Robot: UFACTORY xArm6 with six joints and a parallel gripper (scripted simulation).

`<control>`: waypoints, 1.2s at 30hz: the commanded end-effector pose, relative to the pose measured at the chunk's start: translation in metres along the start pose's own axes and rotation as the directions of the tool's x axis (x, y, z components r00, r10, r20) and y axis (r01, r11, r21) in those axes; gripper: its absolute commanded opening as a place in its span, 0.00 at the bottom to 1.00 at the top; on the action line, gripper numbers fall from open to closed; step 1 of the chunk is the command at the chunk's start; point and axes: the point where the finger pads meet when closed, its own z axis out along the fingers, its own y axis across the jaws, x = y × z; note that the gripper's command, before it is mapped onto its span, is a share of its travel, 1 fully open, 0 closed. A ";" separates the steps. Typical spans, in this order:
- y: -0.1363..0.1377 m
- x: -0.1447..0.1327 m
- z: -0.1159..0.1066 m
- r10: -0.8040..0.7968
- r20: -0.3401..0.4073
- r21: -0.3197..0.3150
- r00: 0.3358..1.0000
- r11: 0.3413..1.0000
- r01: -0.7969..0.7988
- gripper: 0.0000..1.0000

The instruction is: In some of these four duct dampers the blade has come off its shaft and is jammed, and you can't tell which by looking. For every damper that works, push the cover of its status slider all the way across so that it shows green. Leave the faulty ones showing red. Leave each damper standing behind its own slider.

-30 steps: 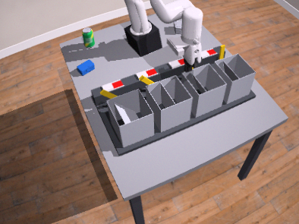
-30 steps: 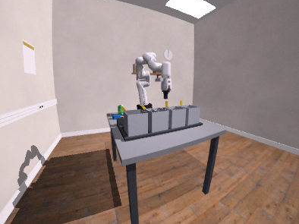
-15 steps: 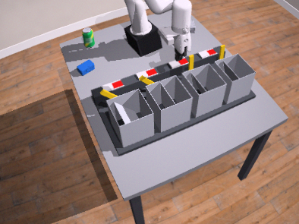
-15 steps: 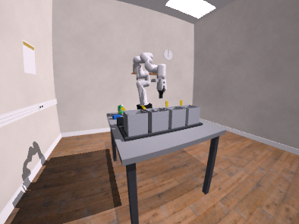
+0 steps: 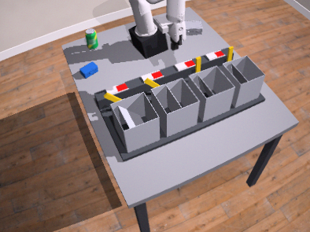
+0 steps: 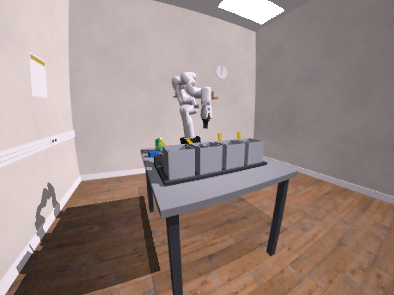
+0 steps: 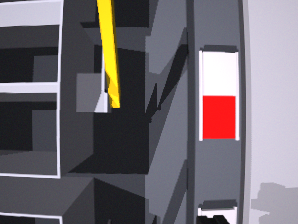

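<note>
Above the slider strip [image 5: 138,82] [image 7: 217,170], seemingly, the hand [image 5: 176,46] [image 6: 205,126] [image 7: 212,219] hangs clenched, gripping nothing.

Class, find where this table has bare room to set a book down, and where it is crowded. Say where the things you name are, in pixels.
Bare patches: the front strip between the dark base plate [image 5: 125,156] [image 6: 169,181] and the table's near edge; the stretch between the blue block [image 5: 89,70] [image 6: 154,154] and the robot's black base. Crowded: the row of dampers [image 5: 143,134] [image 6: 180,164], packed close behind their sliders.

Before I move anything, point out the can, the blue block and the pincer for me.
Can [image 5: 91,39] [image 6: 159,144]: top and exterior views, on its side wall.
Blue block [image 5: 89,69] [image 6: 154,154]: top and exterior views, on its body.
Pincer [image 5: 175,46] [image 6: 205,126]: top and exterior views, at its fingertips.
</note>
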 end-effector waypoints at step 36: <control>0.052 0.000 0.040 0.001 0.002 0.015 1.000 1.000 -0.001 0.00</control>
